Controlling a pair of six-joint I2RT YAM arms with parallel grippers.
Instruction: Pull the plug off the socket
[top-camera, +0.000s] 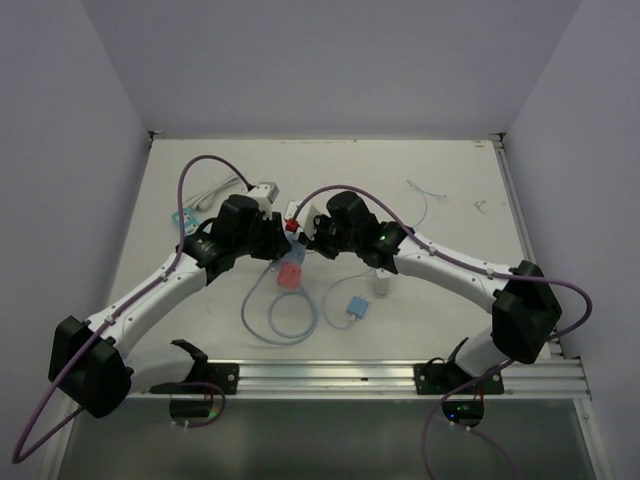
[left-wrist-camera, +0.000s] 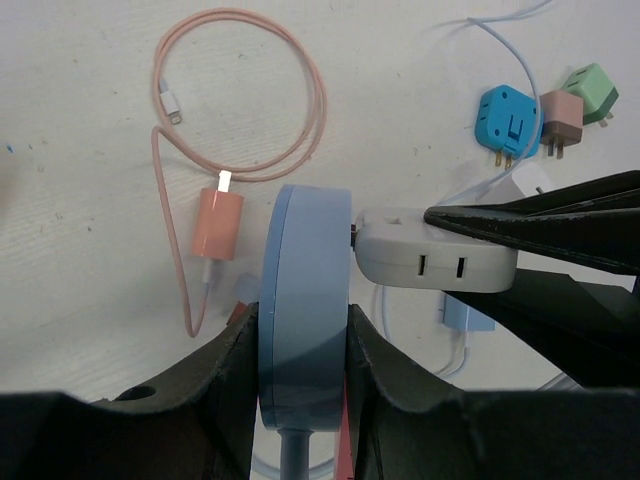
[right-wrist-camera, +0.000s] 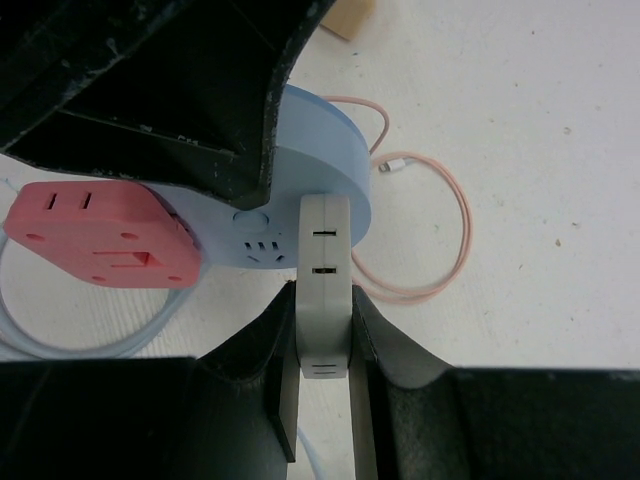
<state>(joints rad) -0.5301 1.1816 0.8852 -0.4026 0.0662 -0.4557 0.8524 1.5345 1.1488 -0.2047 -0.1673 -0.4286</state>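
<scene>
Here the white plug (left-wrist-camera: 432, 264) sits seated in the flat face of a round blue socket (left-wrist-camera: 305, 265), the two pressed together near the middle of the table (top-camera: 380, 165), a little toward its left edge. The right gripper (right-wrist-camera: 322, 310) is closed on the plug, one finger clamped on each broad side, so that two slots in the plug's narrow edge face the right wrist camera. The left gripper (left-wrist-camera: 303, 335) is closed on the socket, holding the disc on its edge with a finger on each flat face; a blue cord leaves the disc downward between those fingers. A red adapter (right-wrist-camera: 100, 235) is plugged into the socket's face too, a loop of pale blue cable (top-camera: 285, 325) under it. On the other side of the socket lies a pink charger (left-wrist-camera: 217, 225) with its pink cable (left-wrist-camera: 300, 90) wound in a loose ring. Farther out, a blue adapter (left-wrist-camera: 508, 120), a brown one (left-wrist-camera: 562, 120) and a green one (left-wrist-camera: 592, 90) stand in a close row. A small blue block (top-camera: 357, 305) on a thin white lead lies toward the near edge.
</scene>
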